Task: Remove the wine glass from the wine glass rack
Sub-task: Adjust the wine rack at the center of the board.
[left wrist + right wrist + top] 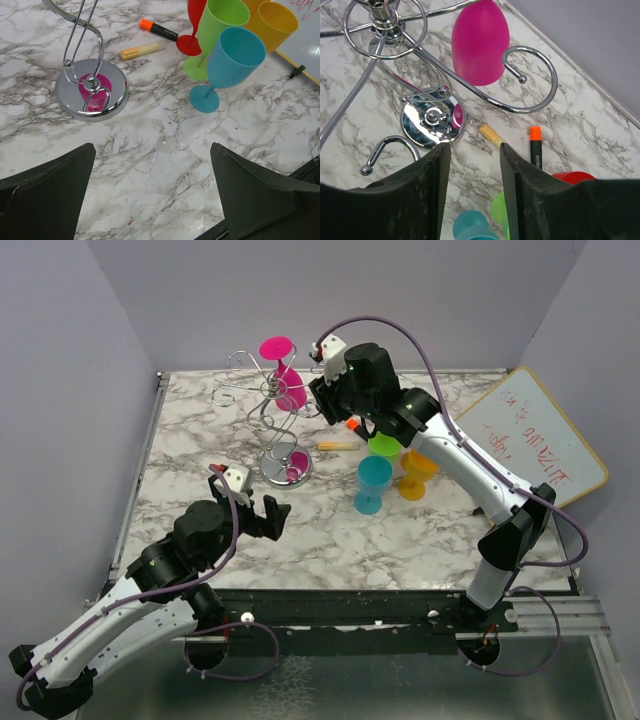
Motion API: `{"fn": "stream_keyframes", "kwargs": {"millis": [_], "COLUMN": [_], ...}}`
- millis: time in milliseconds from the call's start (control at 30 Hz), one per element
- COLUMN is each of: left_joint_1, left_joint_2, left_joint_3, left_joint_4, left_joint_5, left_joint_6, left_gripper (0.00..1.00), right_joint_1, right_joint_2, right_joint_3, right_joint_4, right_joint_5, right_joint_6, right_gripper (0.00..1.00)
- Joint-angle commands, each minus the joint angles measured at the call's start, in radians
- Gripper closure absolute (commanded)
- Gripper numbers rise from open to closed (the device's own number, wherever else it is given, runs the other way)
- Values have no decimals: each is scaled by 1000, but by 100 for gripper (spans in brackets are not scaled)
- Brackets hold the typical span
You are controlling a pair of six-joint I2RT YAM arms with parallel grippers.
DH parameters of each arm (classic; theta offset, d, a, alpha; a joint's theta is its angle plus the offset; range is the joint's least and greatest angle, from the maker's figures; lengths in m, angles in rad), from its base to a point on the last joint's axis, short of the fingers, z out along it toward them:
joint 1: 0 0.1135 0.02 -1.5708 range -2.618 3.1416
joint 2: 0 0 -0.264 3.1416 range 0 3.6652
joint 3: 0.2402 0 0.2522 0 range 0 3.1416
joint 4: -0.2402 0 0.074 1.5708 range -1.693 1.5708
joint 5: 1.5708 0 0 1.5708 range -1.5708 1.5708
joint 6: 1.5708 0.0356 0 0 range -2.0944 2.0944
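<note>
Hanging at rack's (384, 15) edge: pink wine glass (480, 42).

Bright and even throughout, lit softly from overhead. Only faint, diffuse shadows on the white, grey-veined marble bench (330, 530), plainest around the round mirror-like base of the shiny chrome wire rack (67, 97). Small hard glints along the chrome wires, and a pink reflection in that base. Full colour, not washed out, with a soft sheen on the glossy magenta wine glass (480, 42). Sharp across the top view. Mild wide-angle stretch towards the edges of both wrist views. Near-black and low in detail at the left gripper (152, 145) and right gripper (473, 145).
</note>
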Motion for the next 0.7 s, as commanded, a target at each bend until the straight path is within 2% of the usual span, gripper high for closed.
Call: {"fn": "stream_keyframes", "kwargs": {"millis": [0, 267, 433, 667], "left_joint_1": [5, 5, 5, 5], "left_joint_2": [-13, -17, -29, -46], "left_joint_3": [3, 2, 9, 13], "left_joint_4": [-17, -34, -47, -55], "left_joint_5": [-44, -87, -110, -133], "left_joint_6": [-11, -35, -50, -63], "left_gripper": [1, 1, 1, 1], "right_joint_1": [38, 119, 136, 159], "right_joint_2": [-8, 5, -8, -43], "right_joint_3": [34, 33, 36, 23], "right_joint_4": [-46, -58, -62, -48], "right_joint_5": [35, 60, 115, 10], "right_joint_6": [21, 83, 212, 297], "right_gripper": [50, 50, 50, 51]}}
